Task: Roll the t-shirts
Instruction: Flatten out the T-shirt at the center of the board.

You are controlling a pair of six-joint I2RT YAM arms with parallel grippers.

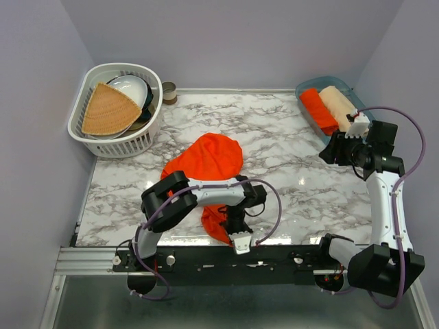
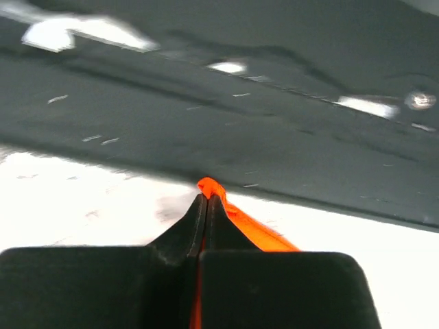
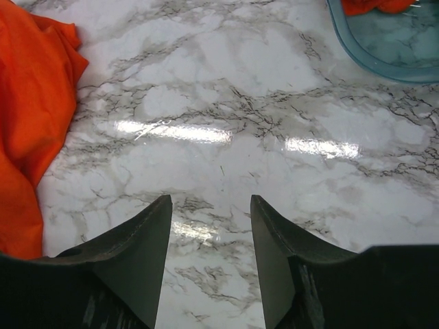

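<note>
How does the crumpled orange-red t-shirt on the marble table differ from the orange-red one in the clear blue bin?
The table t-shirt lies loose and spread; the bin t-shirt is rolled tight. The left gripper is shut on the table t-shirt's near edge; no gripper holds the bin t-shirt. Both are orange-red cloth.

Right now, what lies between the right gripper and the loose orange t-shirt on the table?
Only bare marble table: the right wrist view shows nothing between the right gripper and the t-shirt.

No readable text, labels or numbers anywhere.
</note>
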